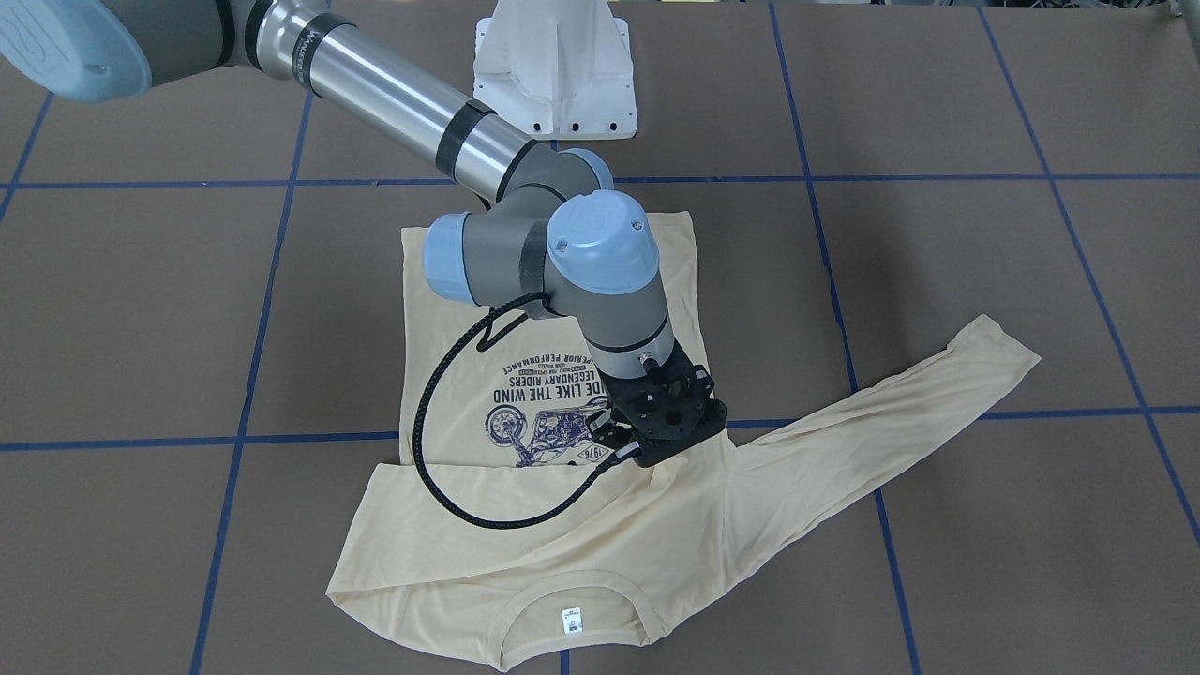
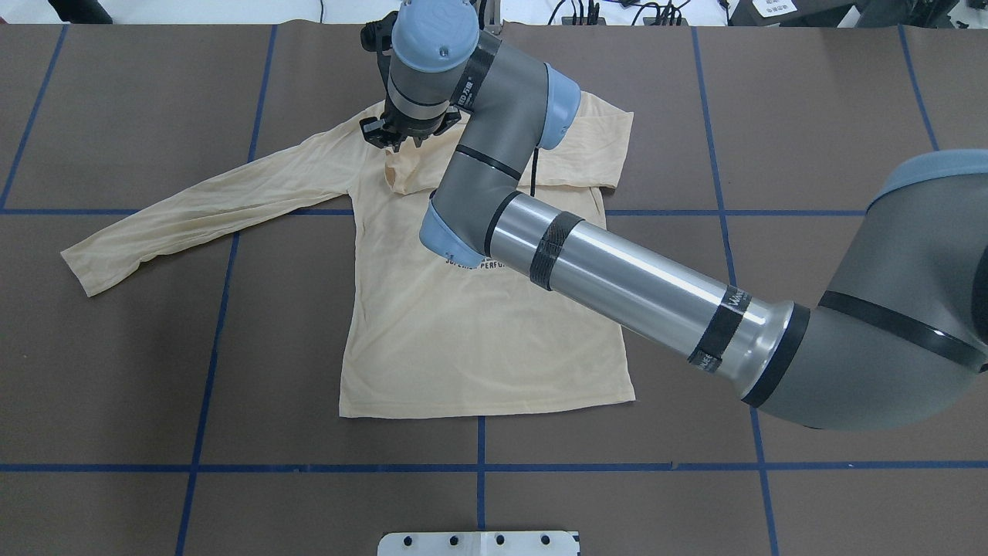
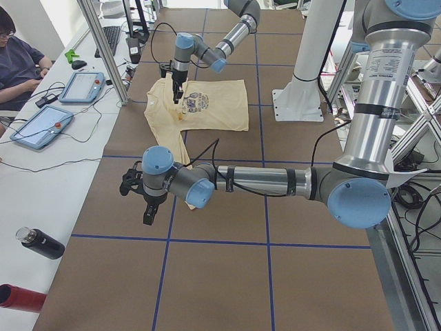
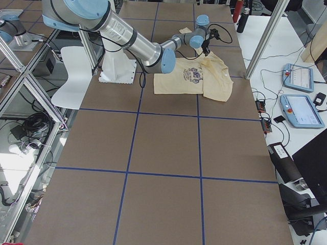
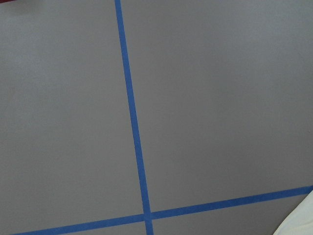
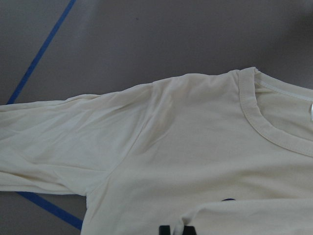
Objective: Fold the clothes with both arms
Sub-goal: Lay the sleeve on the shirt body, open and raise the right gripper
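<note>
Thin shirt (image 1: 562,544), likely limp; pinch the cuff (image 1: 1005,349). Closure of right gripper (image 1: 614,441), left gripper (image 3: 146,215): nearly closed, cannot tell.

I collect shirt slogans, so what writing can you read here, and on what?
"LEGENDARY RIDERS": T-shirt print.
"DE LIKE THE WIND": same print, start hidden by right arm.
"PERIOR PERFORMANCE": same, start hidden.
"1976": beside the motorcycle.
Neck label, arm band lettering: too small.

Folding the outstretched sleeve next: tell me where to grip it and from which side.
Probably the cuff, from above on the robot's left: the sleeve lies flat and straight out from the shirt, cuff outermost and free.
</note>
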Available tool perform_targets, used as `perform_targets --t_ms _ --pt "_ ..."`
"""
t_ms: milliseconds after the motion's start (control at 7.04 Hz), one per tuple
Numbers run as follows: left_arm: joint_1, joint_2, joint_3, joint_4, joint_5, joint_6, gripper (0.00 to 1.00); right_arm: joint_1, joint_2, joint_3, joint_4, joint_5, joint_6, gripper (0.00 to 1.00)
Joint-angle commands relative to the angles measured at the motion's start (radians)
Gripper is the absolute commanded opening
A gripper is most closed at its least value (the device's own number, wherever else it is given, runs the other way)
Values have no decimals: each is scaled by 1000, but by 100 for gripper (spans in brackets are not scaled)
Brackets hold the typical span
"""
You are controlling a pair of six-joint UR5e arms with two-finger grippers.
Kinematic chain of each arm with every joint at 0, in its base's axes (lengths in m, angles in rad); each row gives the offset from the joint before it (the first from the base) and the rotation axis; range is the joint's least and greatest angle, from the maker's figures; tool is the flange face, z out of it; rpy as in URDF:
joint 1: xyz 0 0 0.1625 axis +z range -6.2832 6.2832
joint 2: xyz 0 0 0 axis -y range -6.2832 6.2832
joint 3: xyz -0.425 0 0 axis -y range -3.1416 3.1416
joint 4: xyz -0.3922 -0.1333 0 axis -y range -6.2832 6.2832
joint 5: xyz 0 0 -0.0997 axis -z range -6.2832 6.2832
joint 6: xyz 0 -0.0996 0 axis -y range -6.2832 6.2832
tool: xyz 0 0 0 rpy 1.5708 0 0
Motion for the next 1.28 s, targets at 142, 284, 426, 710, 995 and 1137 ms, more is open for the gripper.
perform_targets --t_ms 142,284,426,710,995,1137 --pt "1 -4 -11 -8 0 -25 100 5 18 1 -1 -32 189 96" --pt "15 -10 -19 -26 2 -101 100 28 -10 37 -11 -29 221 97" --pt "71 -6 -11 -113 9 -204 100 40 -94 170 -122 -26 211 98" --pt "197 30 -42 -252 93 -469 100 100 -231 351 -310 33 121 99" --pt "350 152 -136 -362 219 -677 100 202 -421 556 -460 139 -60 99" --pt "389 181 -167 -367 250 -718 99 259 -489 642 -550 202 -149 99"
